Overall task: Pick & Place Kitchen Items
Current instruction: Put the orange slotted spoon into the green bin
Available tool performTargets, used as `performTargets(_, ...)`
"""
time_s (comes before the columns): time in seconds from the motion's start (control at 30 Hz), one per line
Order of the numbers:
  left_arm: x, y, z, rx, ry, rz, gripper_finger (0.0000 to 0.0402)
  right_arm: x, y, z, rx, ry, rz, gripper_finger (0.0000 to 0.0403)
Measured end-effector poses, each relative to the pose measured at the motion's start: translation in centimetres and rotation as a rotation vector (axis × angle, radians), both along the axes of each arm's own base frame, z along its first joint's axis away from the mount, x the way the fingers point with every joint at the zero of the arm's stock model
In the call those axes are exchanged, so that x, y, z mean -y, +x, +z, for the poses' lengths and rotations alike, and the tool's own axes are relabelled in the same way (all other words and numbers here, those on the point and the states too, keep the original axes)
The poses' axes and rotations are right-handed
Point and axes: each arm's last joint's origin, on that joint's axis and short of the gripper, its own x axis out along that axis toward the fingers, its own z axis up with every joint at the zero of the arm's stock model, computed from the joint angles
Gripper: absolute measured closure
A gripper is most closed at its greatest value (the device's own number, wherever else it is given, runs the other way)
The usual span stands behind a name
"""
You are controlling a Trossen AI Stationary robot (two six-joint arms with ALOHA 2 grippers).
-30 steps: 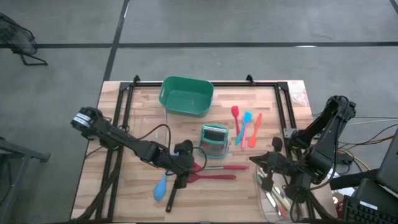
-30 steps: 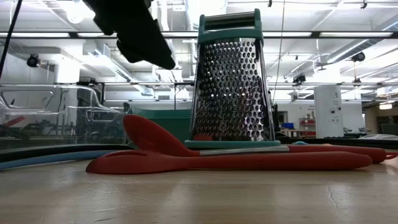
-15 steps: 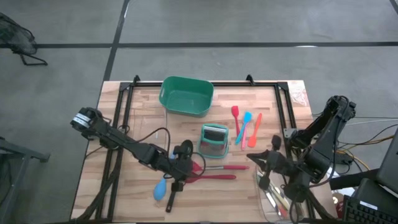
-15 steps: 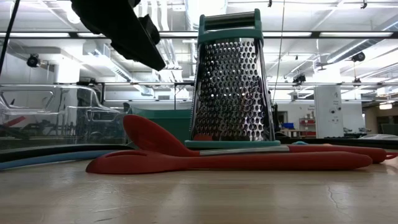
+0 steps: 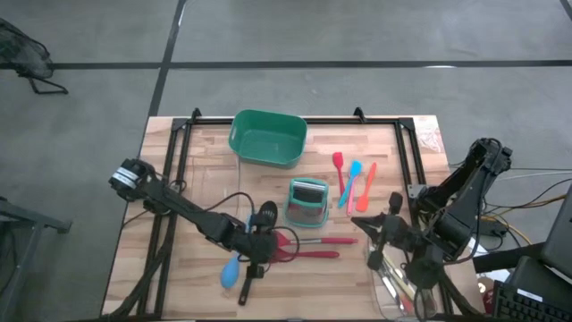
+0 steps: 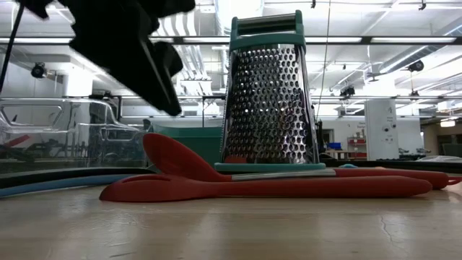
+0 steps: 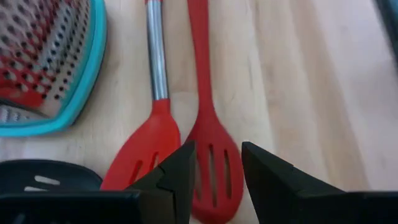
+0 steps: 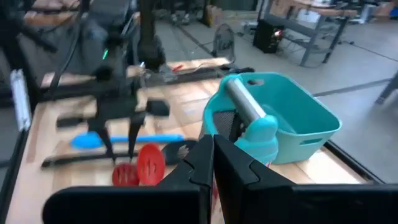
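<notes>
Two red spoons side by side on table centre, just in front of grater (image 5: 308, 200): slotted red spoon (image 7: 210, 163) all-red w/ three slits in bowl, other red spoon (image 7: 148, 144) w/ steel handle. Left gripper (image 7: 216, 171) poised over slotted bowl, fingers apart, nothing held. Right gripper (image 8: 211, 163) off to right near clear tray (image 5: 393, 291), fingers pressed together, empty.

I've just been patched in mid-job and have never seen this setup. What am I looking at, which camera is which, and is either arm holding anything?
Two dark robot arms work at a wooden table. One picture looks straight down, one sits at table-top height, and one rides on each wrist. On the table are a green tub, a metal grater, three small spatulas, two red spoons, a blue spoon and a black slotted spoon. The left gripper hovers with jaws open over the red slotted spoon, holding nothing. The right gripper waits at the table's right with jaws shut and empty.
</notes>
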Motion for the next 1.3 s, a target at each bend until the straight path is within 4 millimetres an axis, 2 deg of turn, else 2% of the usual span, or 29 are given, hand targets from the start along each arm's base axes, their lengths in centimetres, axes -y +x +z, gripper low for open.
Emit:
performTargets(0.37,-0.1,0.2,0.0,-0.009,0.075,-0.051,0.0266,0.4,0.6,0.1,0.013,-0.005,-0.031,0.0394)
performTargets(0.57,-0.3,0.0,-0.2,-0.002,0.222,-0.072,0.0266,0.4,0.6,0.1,0.011,-0.009,-0.029,0.0394)
performTargets(0.9,0.0,-0.1,-0.3,-0.023,0.159,-0.067,0.0266,0.4,0.6,0.1,0.008,-0.014,-0.028,0.0394)
performTargets(1.3,0.0,0.3,-2.2,-0.075,0.231,-0.102,0.0266,0.4,0.6,0.1,0.009,-0.012,-0.028,0.0394)
